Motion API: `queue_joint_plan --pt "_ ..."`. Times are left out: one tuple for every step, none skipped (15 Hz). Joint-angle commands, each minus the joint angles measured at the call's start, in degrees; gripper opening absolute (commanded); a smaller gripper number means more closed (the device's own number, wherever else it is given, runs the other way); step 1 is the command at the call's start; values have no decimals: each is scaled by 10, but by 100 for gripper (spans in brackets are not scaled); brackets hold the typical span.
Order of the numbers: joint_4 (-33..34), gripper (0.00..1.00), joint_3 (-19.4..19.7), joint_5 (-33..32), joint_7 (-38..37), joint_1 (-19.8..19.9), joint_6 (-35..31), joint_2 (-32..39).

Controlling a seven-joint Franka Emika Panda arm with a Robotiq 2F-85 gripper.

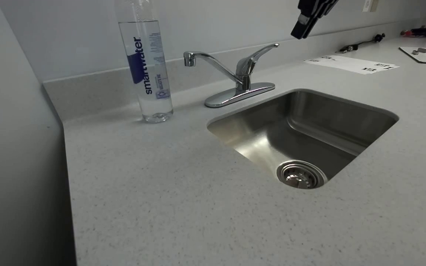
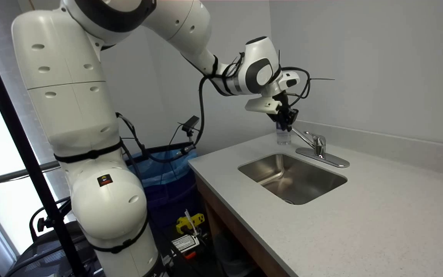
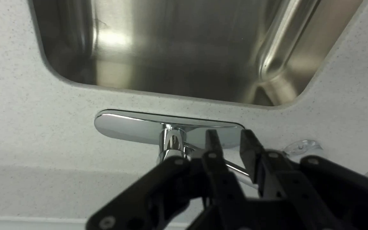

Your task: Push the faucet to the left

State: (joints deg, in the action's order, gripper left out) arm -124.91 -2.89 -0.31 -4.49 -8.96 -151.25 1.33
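Note:
The chrome faucet (image 1: 245, 70) stands on its oval base plate behind the sink, with its spout pointing toward the bottle in an exterior view. My gripper (image 1: 298, 34) hangs in the air, higher than the lever. From another side, the gripper (image 2: 288, 128) overlaps the far end of the spout of the faucet (image 2: 318, 146) and hides the tip. In the wrist view the black gripper (image 3: 229, 131) has its fingers apart, with a gap between them. Through that gap the spout (image 3: 240, 172) shows lower down, partly covered by the fingers; the upper part of the faucet is hidden.
A tall clear water bottle (image 1: 148, 70) stands close to the spout's end; its base (image 3: 301, 148) shows in the wrist view. The steel sink (image 1: 301, 138) is sunk into the counter in front of the faucet. Papers (image 1: 350, 64) lie farther along, and a wall runs behind.

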Motion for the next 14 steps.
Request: queue_joint_plan --pt "-27 56 -10 26 23 14 7 -42" --pt "-29 65 -10 31 24 14 9 -47" --pt "-32 71 -9 35 25 14 10 -54" --pt "-35 80 -9 39 25 14 11 -60" --pt "-40 87 -8 42 26 14 10 -68" --pt "-45 93 -8 45 24 13 7 -74" --pt "-50 99 -8 48 24 13 7 -81" --pt "-57 100 -7 52 26 13 6 -90" --pt "-62 100 -6 55 25 13 6 -98" --pt "-68 100 -5 58 29 13 10 -107" --pt "-74 100 -4 62 29 12 9 -116" --pt "-84 100 -2 74 34 10 0 -128" --pt "-91 100 0 86 37 9 2 -139" --pt "-96 100 5 107 47 5 12 -151"
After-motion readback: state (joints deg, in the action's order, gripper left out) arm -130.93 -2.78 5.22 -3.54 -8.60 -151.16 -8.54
